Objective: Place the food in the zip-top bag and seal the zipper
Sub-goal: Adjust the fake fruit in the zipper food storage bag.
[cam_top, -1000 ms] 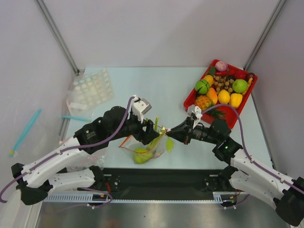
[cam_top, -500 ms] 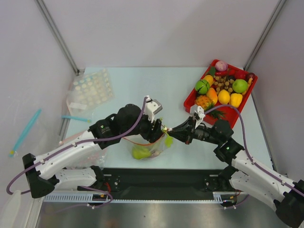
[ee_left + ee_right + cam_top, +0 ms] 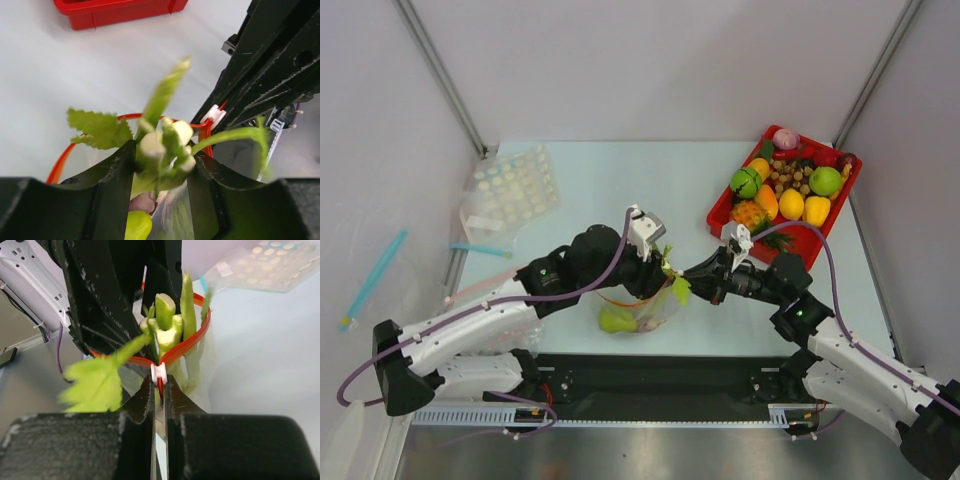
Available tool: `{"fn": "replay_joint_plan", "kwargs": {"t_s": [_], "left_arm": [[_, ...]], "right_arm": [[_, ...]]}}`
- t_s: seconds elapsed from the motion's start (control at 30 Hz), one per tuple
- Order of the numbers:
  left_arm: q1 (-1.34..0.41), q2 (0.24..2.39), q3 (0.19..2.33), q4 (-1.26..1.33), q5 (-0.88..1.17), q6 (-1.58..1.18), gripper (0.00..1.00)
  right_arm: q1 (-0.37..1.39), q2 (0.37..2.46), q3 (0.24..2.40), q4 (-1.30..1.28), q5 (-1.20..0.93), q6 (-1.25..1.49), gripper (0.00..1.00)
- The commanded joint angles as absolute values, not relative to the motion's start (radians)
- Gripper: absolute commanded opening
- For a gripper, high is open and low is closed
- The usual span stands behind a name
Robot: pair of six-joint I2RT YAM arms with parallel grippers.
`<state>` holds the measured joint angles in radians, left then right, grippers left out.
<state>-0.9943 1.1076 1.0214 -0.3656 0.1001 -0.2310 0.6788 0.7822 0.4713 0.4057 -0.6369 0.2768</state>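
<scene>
Left gripper (image 3: 162, 156) clamped on the celery (image 3: 152, 145), whose leaves stick up out of the bag's (image 3: 648, 312) mouth. Right gripper (image 3: 159, 388) pinched shut on the zipper (image 3: 187, 346) at its white slider (image 3: 159, 372). Pear (image 3: 613, 322) lies inside the bag, near the table's (image 3: 620, 180) front edge.

I'm running this from afar in what looks like a lab test cell. Plain white panels (image 3: 650, 70) wall in a pale tabletop (image 3: 620, 180). Bare metal struts (image 3: 440, 75) rise at upper left and upper right. A red bin (image 3: 720, 205) of plastic toy produce sits at right, and a black mounting rail (image 3: 660, 375) crosses the bottom.
</scene>
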Motion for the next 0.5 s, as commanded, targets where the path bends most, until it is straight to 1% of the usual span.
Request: {"fn": "replay_joint_plan", "kwargs": {"t_s": [0.0,0.1,0.17,0.27,0.3,0.33,0.4,0.47], "left_arm": [[-1.023,1.086,0.977,-0.247,0.106,-0.239,0.51],[-1.043,1.092,0.942,-0.2,0.081,-0.241,0.52],[-1.057,1.098,0.919,-0.166,0.072,-0.241,0.47],[-1.074,1.123,0.896,-0.138,0.045,-0.233,0.28],[-1.075,1.134,0.894,-0.138,0.035,-0.229,0.16],[-1.081,1.146,0.893,-0.137,0.023,-0.227,0.1],[-1.098,1.157,0.891,-0.141,0.003,-0.209,0.0],[-1.115,1.164,0.885,-0.146,-0.049,-0.199,0.0]], "right_arm": [[0.676,0.767,0.472,0.465,-0.658,0.279,0.0],[0.673,0.764,0.471,0.468,-0.661,0.285,0.0],[0.673,0.758,0.468,0.471,-0.661,0.285,0.0],[0.669,0.741,0.462,0.477,-0.658,0.29,0.0],[0.669,0.736,0.46,0.476,-0.652,0.29,0.0],[0.664,0.732,0.457,0.472,-0.646,0.288,0.0],[0.66,0.718,0.454,0.465,-0.628,0.288,0.0],[0.65,0.709,0.449,0.459,-0.609,0.291,0.0]]}}
